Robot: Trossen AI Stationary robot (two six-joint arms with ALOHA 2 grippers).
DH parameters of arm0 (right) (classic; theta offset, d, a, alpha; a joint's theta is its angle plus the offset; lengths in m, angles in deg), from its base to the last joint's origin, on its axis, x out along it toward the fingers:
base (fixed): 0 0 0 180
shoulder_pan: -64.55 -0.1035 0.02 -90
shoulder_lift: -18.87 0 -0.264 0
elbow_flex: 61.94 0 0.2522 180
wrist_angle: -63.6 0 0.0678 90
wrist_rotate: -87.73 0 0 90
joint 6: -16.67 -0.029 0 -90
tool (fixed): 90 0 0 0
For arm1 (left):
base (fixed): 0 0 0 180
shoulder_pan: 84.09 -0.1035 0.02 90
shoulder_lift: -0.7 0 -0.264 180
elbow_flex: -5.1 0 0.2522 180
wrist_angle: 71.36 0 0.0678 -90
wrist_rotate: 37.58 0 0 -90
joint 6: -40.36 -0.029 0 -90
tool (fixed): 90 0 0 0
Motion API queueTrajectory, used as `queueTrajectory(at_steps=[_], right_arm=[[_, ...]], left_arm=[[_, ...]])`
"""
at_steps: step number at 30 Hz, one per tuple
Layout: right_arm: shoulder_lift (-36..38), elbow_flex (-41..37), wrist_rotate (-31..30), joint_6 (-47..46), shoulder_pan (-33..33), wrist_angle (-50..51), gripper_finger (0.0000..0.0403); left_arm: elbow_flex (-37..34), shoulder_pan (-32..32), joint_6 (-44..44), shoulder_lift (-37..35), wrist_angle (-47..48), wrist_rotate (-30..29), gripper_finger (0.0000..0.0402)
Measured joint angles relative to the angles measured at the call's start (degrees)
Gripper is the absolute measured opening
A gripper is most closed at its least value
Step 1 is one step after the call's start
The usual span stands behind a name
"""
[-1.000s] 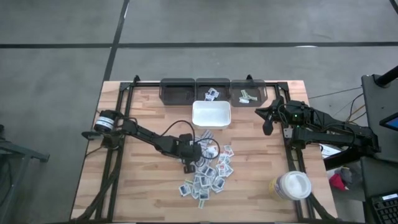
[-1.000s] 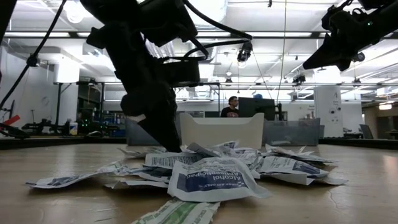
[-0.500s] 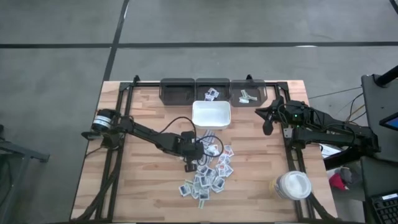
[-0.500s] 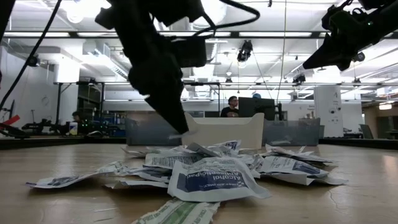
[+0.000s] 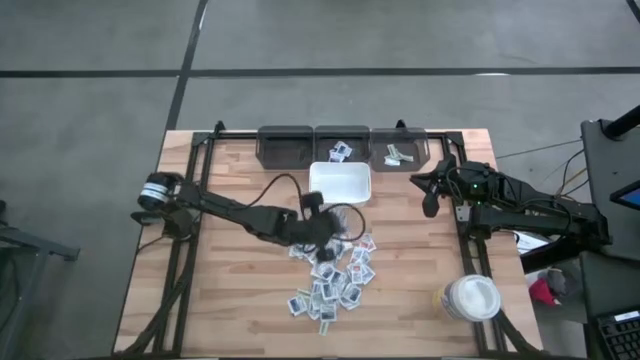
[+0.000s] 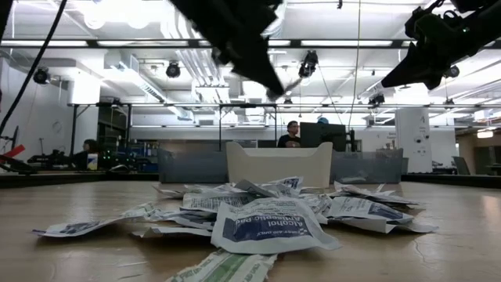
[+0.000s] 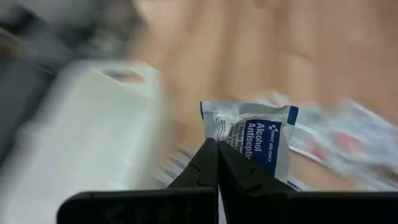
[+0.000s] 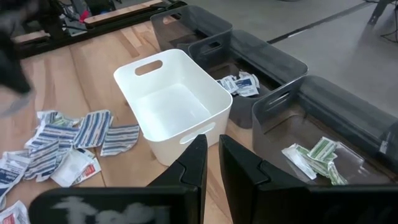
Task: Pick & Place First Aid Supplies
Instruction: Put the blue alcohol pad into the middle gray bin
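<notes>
Left gripper (image 7: 217, 163) clamped on alcohol antiseptic packet (image 7: 258, 138), lifted over packet pile (image 5: 333, 277) beside white tray (image 5: 340, 184); right gripper (image 8: 211, 163) near the bins, fingers seemingly slightly apart, holding nothing.

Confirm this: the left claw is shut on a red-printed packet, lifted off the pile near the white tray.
Not quite. The left claw is shut on a small flat white packet with blue print reading "Alcohol Antiseptic", not a red-printed one; the left wrist view shows it. The rest holds: it is raised above the pile of flat packets, near the white square plastic tray.
</notes>
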Motion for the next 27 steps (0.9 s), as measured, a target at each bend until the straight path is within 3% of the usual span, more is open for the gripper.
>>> queueTrajectory(at_steps=[4, 10, 18, 27], right_arm=[[0.0, 0.0, 0.0, 0.0, 0.0, 0.0, 0.0038], [0.0, 0.0, 0.0, 0.0, 0.0, 0.0, 0.0038], [0.0, 0.0, 0.0, 0.0, 0.0, 0.0, 0.0038], [0.0, 0.0, 0.0, 0.0, 0.0, 0.0, 0.0038]], left_arm=[[4.5, -3.1, -9.8, 0.0, 0.0, -7.6, 0.0], [9.7, -13.1, -20.6, 0.4, 0.1, -7.7, 0.0], [15.9, -26.8, -30.5, 3.3, 0.1, 2.2, 0.0], [21.2, -34.8, -39.2, 11.5, -0.2, 11.2, 0.0]])
